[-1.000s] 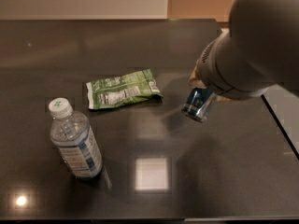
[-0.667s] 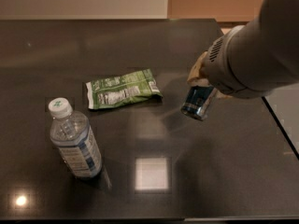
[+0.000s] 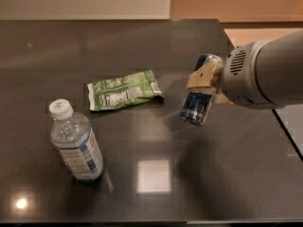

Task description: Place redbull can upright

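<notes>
The claw (image 3: 203, 79) sits right of the frame's centre, closed around the slim, shiny blue-and-silver metal redbull can (image 3: 195, 107), with a tan finger (image 3: 204, 75) pressed across the can's upper half. The can is tilted, its lower end leaning towards the lower left, and it appears to hang well above the dark, glossy surface (image 3: 142, 41) rather than resting on it, with a faint shadow beneath. So the grasp looks done. What seems left is to bring the can fully vertical, lower its base onto the bare patch below, and let go. To the left, well apart from the can, a flat green snack bag (image 3: 125, 90) lies on the surface, and a clear plastic water bottle with a white cap (image 3: 75, 145) stands in the lower left. Neither is in the way of a set-down. The claw's far finger is hidden behind the can, the bulky pale grey arm (image 3: 265, 74) is cut off by the right edge, and it is hard to make out which end of the can is its top.
</notes>
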Available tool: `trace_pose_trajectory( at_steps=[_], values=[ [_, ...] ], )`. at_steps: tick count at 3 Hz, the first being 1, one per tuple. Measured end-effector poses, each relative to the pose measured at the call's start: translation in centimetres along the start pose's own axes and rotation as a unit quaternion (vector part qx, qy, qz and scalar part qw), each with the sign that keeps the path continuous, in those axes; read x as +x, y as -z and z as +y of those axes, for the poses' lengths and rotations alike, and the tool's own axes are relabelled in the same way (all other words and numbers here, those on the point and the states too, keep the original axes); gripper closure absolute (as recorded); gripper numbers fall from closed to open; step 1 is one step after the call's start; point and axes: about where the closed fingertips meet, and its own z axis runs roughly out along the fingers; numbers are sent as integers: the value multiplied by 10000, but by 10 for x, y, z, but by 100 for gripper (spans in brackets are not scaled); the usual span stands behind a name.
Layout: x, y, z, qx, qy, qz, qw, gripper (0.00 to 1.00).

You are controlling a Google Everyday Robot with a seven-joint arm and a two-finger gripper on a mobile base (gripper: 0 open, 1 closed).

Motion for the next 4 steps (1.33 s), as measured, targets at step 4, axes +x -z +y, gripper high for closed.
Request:
trace_pose_trajectory(
  at_steps=[4],
  values=[
    [-26,-13,-11,1634,2781,972,9415,100]
  ],
)
